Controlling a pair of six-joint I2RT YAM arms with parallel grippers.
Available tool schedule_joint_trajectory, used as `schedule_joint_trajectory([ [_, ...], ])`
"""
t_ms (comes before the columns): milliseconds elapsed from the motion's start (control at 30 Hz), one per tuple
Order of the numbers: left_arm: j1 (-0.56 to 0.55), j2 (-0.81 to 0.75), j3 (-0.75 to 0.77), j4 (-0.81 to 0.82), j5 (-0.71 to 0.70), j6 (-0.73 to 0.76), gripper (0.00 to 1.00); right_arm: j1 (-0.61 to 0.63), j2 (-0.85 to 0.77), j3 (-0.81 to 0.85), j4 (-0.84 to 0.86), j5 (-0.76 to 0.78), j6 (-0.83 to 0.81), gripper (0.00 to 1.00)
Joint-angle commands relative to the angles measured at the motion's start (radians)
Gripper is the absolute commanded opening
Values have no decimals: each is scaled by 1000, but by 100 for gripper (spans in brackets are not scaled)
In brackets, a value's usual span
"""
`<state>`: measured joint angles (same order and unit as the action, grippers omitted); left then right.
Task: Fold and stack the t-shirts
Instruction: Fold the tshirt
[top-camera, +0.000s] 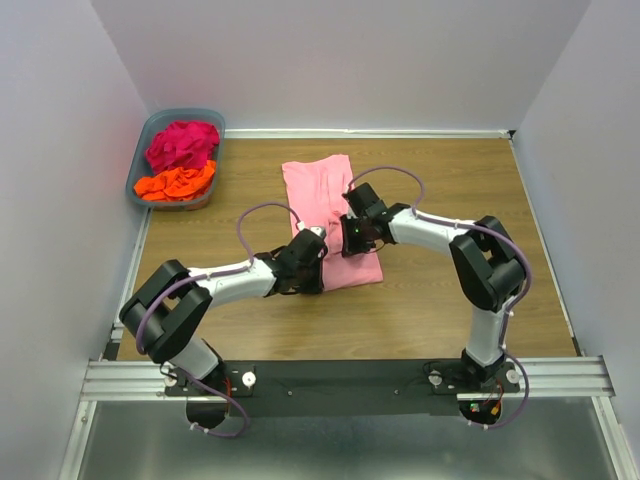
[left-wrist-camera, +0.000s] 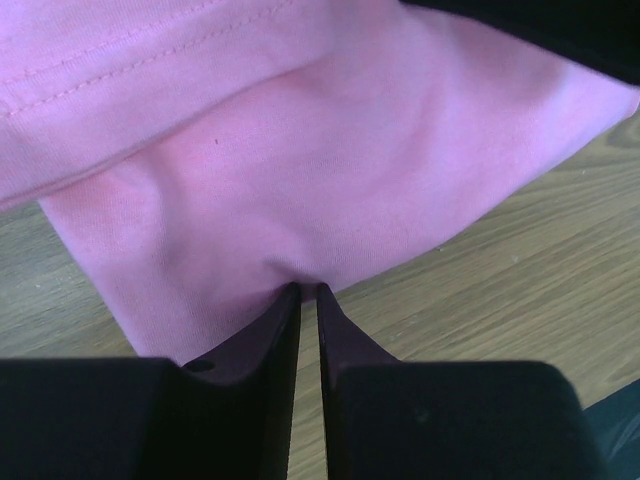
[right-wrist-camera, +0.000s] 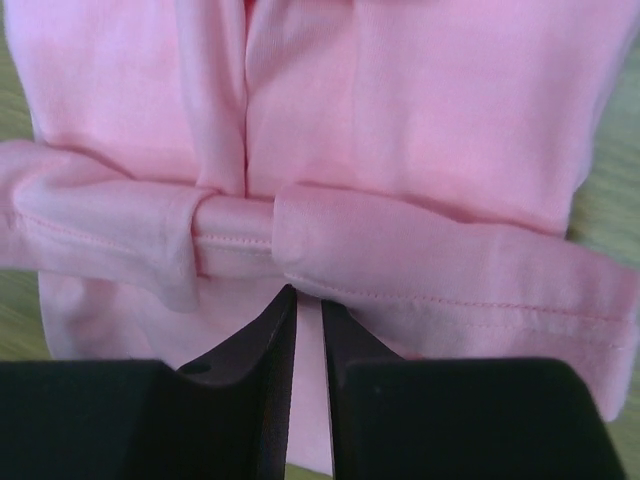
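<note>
Early going: the light pink shirt (top-camera: 325, 195) lies part-folded mid-table, its near end pinched by the left gripper (left-wrist-camera: 308, 290) and right gripper (right-wrist-camera: 308, 296), both clenched on cloth, while the magenta shirt (top-camera: 182, 143) and orange shirt (top-camera: 178, 184) lie crumpled in the far-left basket (top-camera: 138, 182), not yet folded.

The right gripper (right-wrist-camera: 308, 296) pinches the light pink t-shirt (right-wrist-camera: 420, 120) at its rolled, stitched hem.

No writing, label, brand mark, number or sign can be read anywhere in these views.
</note>
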<state>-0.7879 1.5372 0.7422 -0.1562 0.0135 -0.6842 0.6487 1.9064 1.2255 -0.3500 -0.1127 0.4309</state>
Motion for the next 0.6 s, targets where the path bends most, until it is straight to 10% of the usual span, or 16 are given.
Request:
schedule_joint_trajectory([
  [0,-7,6,-43,-39,3,2,20,5,32,63,19,102,-26,23],
  [567,-7,-51,-66,-59,6,23,20,-15,125,335,13,190,-144,24],
])
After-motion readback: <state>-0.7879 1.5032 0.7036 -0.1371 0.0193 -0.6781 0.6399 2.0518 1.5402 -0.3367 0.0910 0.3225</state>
